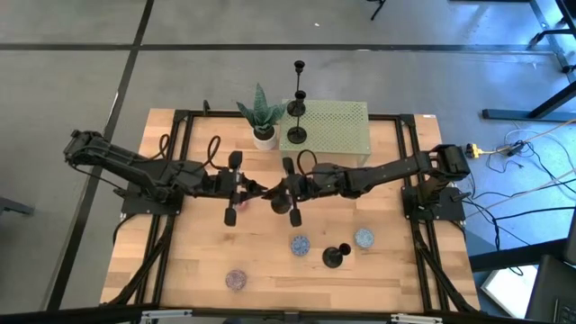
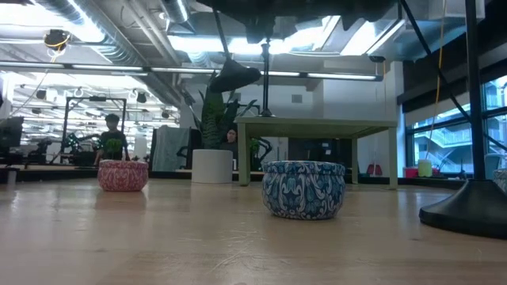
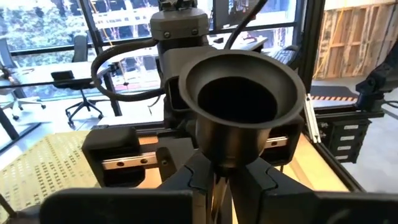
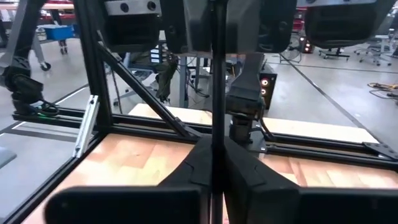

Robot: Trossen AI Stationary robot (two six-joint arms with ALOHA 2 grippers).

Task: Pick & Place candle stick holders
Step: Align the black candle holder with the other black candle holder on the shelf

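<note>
A black candle stick holder (image 3: 239,99) hangs in the air between my two grippers over the table's middle (image 1: 262,190), cup up. Its round base (image 2: 235,75) shows in the low view, well above the tabletop. My left gripper (image 1: 250,189) and my right gripper (image 1: 274,191) face each other, both shut on its thin stem (image 4: 216,93). Two more holders stand by their bases (image 1: 296,135) (image 1: 295,108) on the green mesh platform (image 1: 337,124). Another holder (image 1: 335,256) stands on the table near the front. My left gripper pinches the stem right under the cup (image 3: 217,183) between its two fingers. The fingers come about level from the table's left and lie across the stem. The holder is lifted clear, roughly upright. My right gripper pinches the same stem (image 4: 216,155) between its two fingers, coming about level from the table's right, across the stem. The stem runs up out of the fingers toward my left gripper.
A spiky green plant in a white pot (image 1: 263,117) stands left of the platform. A blue patterned tin (image 1: 300,244), a pale blue tin (image 1: 364,238) and a pink tin (image 1: 236,280) sit on the near half of the table. Black frame rails run along both table sides.
</note>
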